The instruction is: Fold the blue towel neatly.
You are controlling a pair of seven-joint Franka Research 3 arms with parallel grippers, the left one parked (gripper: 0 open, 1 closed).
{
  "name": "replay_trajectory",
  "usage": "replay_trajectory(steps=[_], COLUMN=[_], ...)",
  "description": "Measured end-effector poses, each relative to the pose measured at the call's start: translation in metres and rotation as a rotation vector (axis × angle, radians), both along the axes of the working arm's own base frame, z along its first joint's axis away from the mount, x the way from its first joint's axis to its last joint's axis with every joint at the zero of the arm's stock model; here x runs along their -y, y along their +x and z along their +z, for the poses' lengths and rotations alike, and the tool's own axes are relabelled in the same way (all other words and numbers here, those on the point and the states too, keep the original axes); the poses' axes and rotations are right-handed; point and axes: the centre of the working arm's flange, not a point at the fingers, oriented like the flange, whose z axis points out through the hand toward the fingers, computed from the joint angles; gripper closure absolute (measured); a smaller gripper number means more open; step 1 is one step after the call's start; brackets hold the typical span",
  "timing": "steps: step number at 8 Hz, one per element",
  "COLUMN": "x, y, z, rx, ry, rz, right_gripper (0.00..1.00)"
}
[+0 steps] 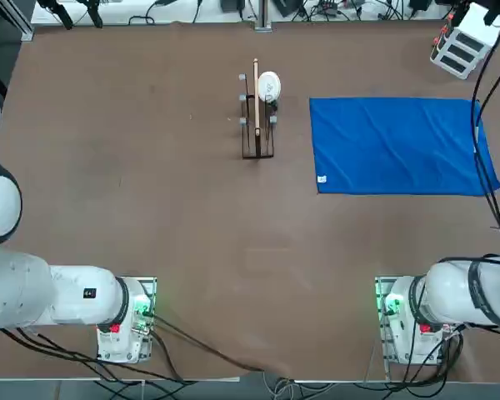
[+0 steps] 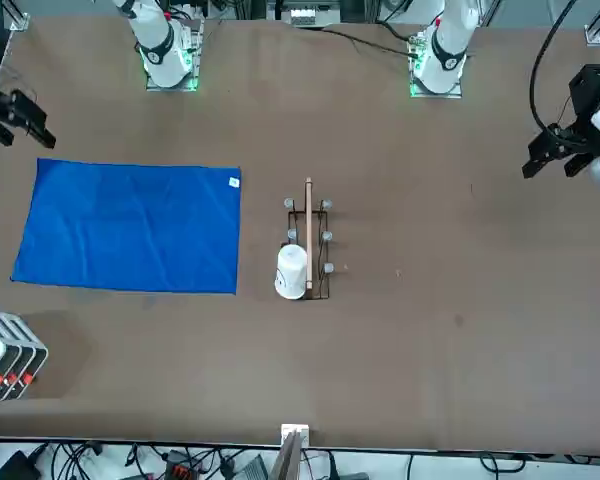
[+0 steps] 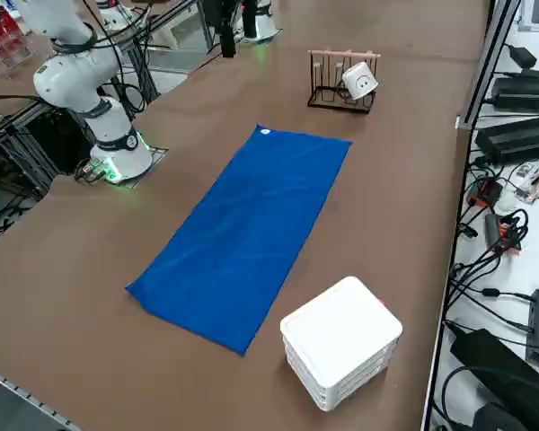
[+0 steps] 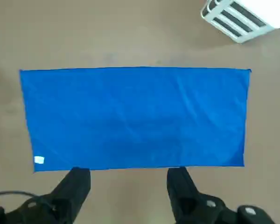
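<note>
The blue towel [image 1: 396,146] [image 2: 130,225] [image 3: 247,229] [image 4: 135,116] lies spread flat as a long rectangle on the right part of the brown table. It is lightly wrinkled, and a small white tag [image 1: 322,178] [image 4: 38,160] marks the corner nearest the table's middle on the robot's side. My right gripper [image 4: 128,172] [image 2: 25,118] hangs in the air over the towel's robot-side long edge. It is open, nothing sits between its dark fingers [image 4: 79,179], and it is well clear of the cloth.
A wooden rack [image 1: 257,125] [image 2: 308,240] holding a white cup [image 1: 268,85] [image 3: 360,83] stands left of the towel near the table's middle. A white slotted box [image 1: 462,50] [image 3: 341,341] [image 4: 242,16] sits by the towel's far right corner. Black cables [image 1: 483,125] hang along the towel's right end.
</note>
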Motion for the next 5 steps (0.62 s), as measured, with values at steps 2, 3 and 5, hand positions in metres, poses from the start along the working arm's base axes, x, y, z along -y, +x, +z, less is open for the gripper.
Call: replay_trajectory(steps=[2, 3, 5], x=[0.053, 0.089, 0.159], y=[0.021, 0.024, 0.012], z=[-0.042, -0.066, -0.115], rx=[-0.035, -0.061, -0.096], ry=[-0.013, -0.01, 0.0], rz=[-0.087, -0.145, -0.255], right_gripper=[0.0, 0.0, 0.0])
